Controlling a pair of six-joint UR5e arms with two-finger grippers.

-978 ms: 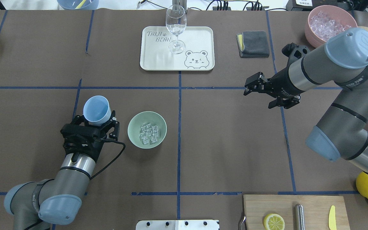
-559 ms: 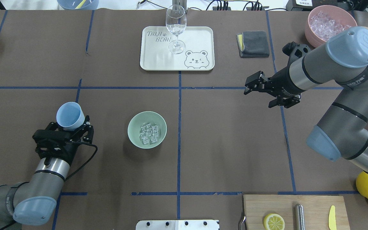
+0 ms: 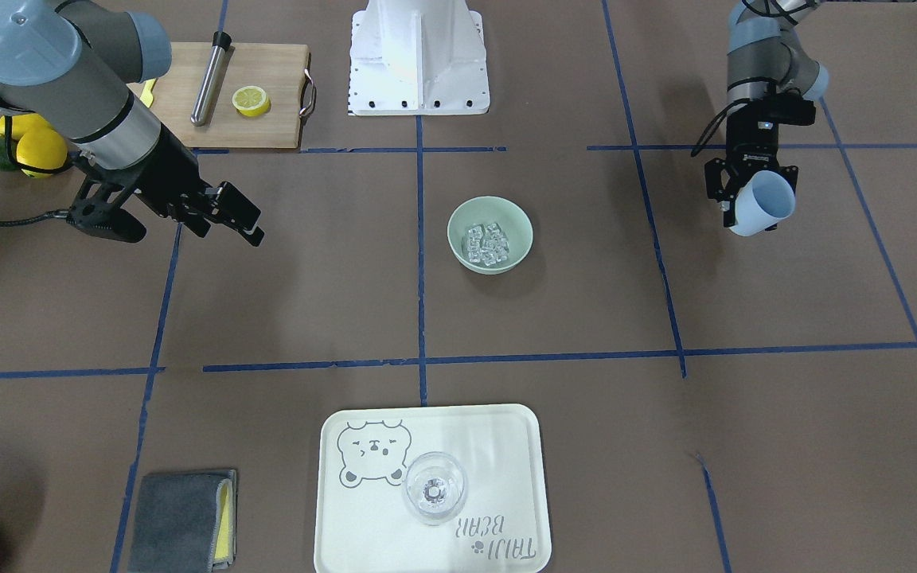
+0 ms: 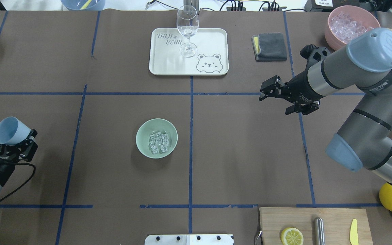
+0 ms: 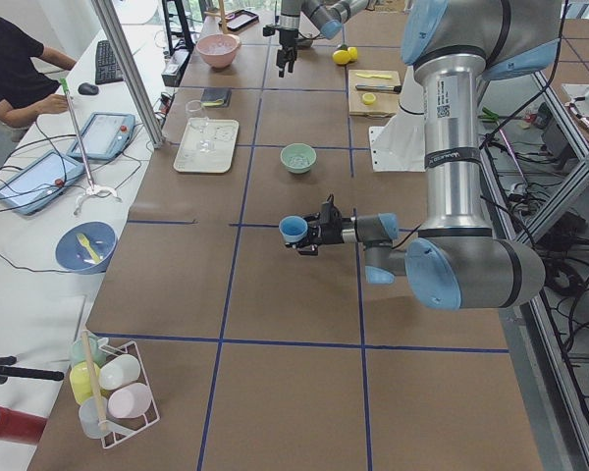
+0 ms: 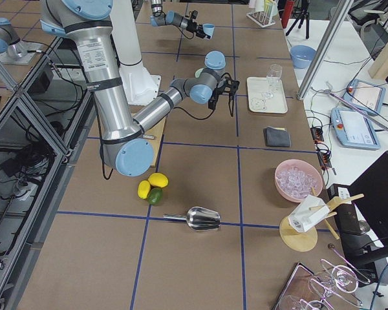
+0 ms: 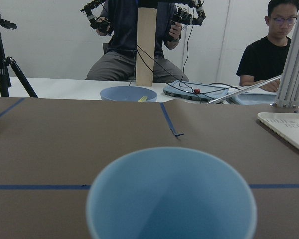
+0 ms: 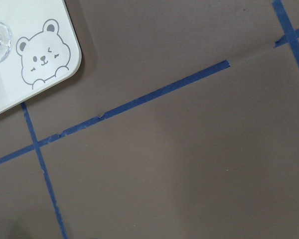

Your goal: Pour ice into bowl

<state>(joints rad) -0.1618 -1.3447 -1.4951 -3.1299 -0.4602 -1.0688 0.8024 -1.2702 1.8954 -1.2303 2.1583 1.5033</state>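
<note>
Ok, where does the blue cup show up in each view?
Front-facing: blue cup on the right side, above mid-height.
Overhead: cup at the far left edge.
Exterior left: cup at mid-frame.
Exterior right: cup small, at top centre.
Left wrist: cup fills the bottom centre.
Right wrist: not in it.
Shared landmark: the mint-green bowl, visible in every exterior view but the right one.
</note>
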